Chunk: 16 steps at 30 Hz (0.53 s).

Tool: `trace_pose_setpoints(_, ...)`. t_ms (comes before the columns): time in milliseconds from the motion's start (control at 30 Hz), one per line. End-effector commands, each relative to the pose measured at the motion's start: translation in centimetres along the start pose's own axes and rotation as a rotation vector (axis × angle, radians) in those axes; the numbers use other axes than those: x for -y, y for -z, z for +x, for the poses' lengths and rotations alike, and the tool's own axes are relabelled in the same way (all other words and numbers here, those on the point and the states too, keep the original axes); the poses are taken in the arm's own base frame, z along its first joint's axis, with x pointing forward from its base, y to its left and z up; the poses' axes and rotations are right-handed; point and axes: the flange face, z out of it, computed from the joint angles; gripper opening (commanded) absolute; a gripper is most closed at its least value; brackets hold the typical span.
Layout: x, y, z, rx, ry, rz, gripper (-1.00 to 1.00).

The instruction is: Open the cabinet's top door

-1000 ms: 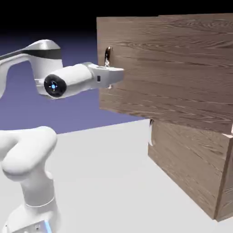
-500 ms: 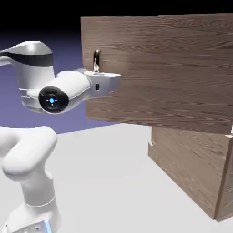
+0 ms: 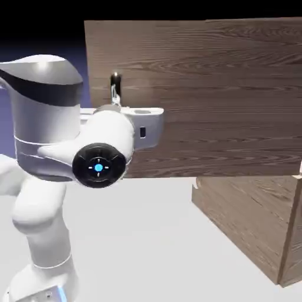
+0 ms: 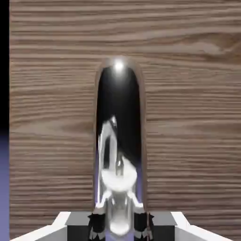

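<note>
Looks like a simulated robot workspace: rendered white arm (image 3: 44,118) at left, wood-grain cabinet (image 3: 248,218) at right, plain blue-violet backdrop (image 3: 41,47).

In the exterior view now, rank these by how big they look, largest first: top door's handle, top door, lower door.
1. Top door
2. Lower door, partly hidden
3. Top door's handle

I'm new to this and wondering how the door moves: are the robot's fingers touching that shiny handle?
Touching: the hand view shows the fingers closed on the handle, one on each side of its lower part.
</note>
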Motion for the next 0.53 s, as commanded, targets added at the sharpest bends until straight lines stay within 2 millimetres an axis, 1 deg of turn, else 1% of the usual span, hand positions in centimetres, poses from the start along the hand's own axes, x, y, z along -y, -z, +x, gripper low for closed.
trace_pose_setpoints(0,-0.2,1.0,0.2,0.014,0.000,0.014,-1.00)
trace_pose_setpoints(200,-1.6,5.8,1.6,0.091,0.000,0.091,-1.00)
trace_pose_setpoints(500,-3.8,11.5,3.8,0.185,0.001,0.185,-1.00)
